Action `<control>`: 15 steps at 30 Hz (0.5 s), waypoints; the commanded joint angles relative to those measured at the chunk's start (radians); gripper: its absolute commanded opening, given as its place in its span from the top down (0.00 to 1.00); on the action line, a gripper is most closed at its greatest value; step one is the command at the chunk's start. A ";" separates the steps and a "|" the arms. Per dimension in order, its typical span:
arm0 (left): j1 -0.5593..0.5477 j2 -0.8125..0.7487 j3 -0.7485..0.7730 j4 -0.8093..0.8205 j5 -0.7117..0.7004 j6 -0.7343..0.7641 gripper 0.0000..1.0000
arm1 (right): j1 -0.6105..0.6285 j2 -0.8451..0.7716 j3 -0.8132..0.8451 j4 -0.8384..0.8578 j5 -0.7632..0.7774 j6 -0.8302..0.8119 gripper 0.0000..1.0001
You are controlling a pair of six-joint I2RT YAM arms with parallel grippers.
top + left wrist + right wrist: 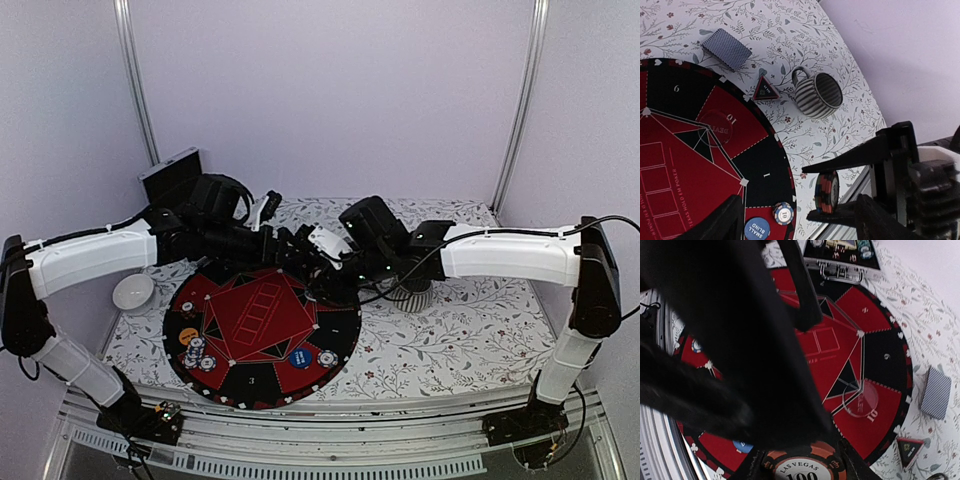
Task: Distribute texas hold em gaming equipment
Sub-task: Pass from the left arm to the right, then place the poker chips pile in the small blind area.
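My right gripper [808, 193] is shut on a small stack of striped-edge poker chips [828, 192], held on edge above the table just right of the round red and black mat [670, 175]. On the mat lie a clear disc [714, 129], a blue disc [756, 229] and a single chip [783, 214]. A grey-blue deck of cards [726, 48] lies beyond the mat. In the right wrist view a dark blurred mass fills the left, and an orange chip face [807, 466] shows between two dark fingers. My left gripper [335, 268] meets the right one; its jaws are open.
A ribbed silver cup [817, 95] and a small black triangle [765, 91] sit right of the mat. The black case [175, 178] stands open at the back left. A white round dish [133, 292] sits left of the mat. More chips [197, 352] and an orange disc [188, 336] lie on the mat's near left.
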 commanded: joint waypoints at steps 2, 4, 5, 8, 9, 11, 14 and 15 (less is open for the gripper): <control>0.006 -0.028 -0.018 -0.033 -0.054 0.037 0.20 | -0.002 -0.034 -0.075 -0.095 -0.104 0.056 0.98; 0.013 -0.034 -0.028 -0.041 -0.062 0.041 0.20 | 0.002 -0.031 -0.096 -0.105 -0.112 0.068 0.98; 0.018 -0.037 -0.032 -0.046 -0.067 0.044 0.20 | 0.008 -0.029 -0.103 -0.110 -0.114 0.073 0.98; 0.036 -0.055 -0.047 -0.063 -0.085 0.049 0.20 | 0.016 -0.011 -0.112 -0.134 -0.136 0.073 0.98; 0.042 -0.066 -0.053 -0.065 -0.090 0.051 0.19 | 0.016 -0.003 -0.117 -0.140 -0.151 0.075 0.98; 0.053 -0.083 -0.064 -0.072 -0.098 0.057 0.19 | 0.017 0.015 -0.128 -0.154 -0.171 0.073 0.98; 0.067 -0.106 -0.076 -0.087 -0.121 0.067 0.19 | 0.016 0.057 -0.126 -0.192 -0.165 0.047 0.98; 0.073 -0.112 -0.080 -0.091 -0.124 0.068 0.19 | 0.016 0.071 -0.117 -0.209 -0.168 0.033 0.98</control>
